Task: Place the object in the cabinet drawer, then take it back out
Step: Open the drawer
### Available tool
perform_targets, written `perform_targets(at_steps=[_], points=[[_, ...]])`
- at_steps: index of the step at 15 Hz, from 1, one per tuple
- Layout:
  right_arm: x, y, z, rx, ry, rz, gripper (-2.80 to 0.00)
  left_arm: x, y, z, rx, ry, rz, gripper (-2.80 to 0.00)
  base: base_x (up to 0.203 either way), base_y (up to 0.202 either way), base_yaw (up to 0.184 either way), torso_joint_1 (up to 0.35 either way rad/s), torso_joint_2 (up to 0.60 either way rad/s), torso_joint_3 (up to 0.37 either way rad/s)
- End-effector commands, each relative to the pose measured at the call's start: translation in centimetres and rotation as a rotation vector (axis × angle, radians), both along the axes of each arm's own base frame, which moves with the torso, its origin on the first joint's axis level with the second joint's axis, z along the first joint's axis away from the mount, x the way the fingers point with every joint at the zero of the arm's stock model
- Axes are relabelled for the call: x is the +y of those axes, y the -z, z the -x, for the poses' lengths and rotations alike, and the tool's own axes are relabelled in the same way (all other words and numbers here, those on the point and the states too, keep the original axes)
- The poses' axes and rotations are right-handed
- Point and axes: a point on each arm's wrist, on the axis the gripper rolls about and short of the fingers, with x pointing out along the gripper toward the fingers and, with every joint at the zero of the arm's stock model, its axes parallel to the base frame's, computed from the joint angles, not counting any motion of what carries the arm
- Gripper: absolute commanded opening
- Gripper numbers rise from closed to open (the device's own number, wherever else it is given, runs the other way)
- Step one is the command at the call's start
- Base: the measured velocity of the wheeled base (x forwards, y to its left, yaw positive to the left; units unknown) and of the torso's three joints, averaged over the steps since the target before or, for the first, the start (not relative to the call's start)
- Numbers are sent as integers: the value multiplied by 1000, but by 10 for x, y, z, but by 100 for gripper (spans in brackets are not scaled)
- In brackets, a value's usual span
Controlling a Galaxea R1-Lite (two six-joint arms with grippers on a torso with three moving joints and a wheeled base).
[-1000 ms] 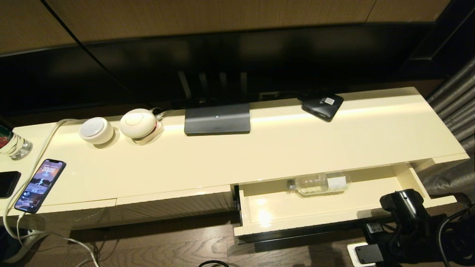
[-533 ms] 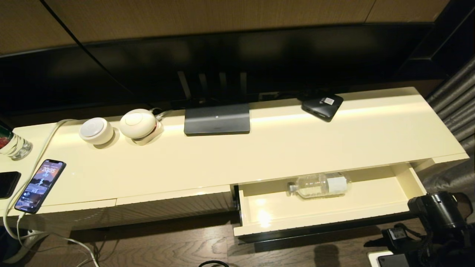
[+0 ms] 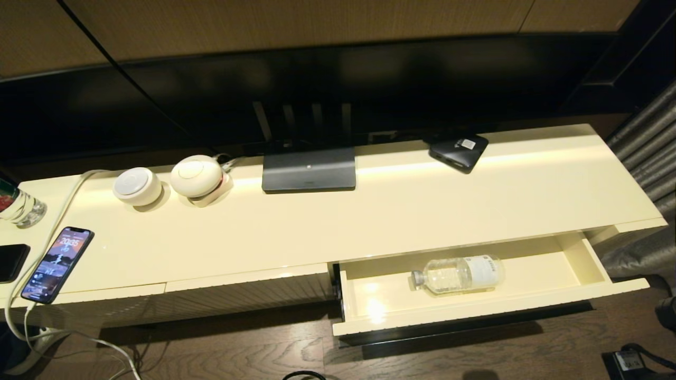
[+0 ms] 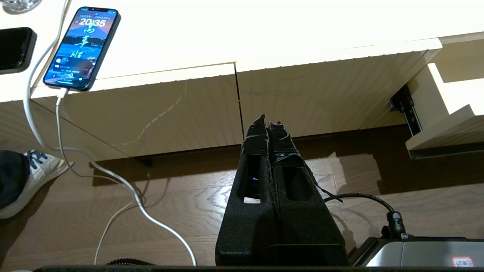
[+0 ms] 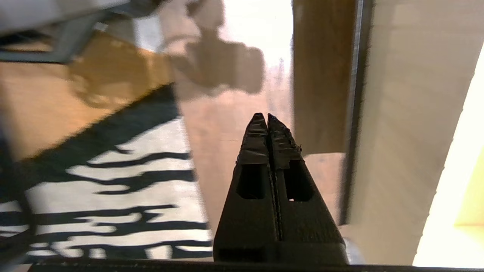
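The bottle [image 3: 457,274] lies on its side in the open drawer [image 3: 528,302], cap pointing left.

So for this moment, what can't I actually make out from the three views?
- Drawer back: hidden under the cabinet top in the head view.
- Bottle label print: too small to read in the head view.
- Glass bottle: cut off by the head view's edge.
- Right end effector: shut, but its surroundings are blurred, so its place is unclear.
- Left end effector: shut in front of the cabinet; outside the head view.
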Motion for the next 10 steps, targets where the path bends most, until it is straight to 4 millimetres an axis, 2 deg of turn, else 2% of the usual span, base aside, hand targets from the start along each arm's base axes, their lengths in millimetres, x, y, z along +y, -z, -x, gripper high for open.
perform_targets(at_steps=[1,3,6,10], points=[[-5,-24,13,-28,24,-22,-280,0,1,0,4,0,0,-280,0,0,0,0,0,0],[-6,-39,11,-39,32,-40,-280,0,1,0,4,0,0,-280,0,0,0,0,0,0],[-7,-64,-6,-31,111,-84,-280,0,1,0,4,0,0,-280,0,0,0,0,0,0],[2,-67,-31,58,205,-157,-280,0,1,0,4,0,0,-280,0,0,0,0,0,0]])
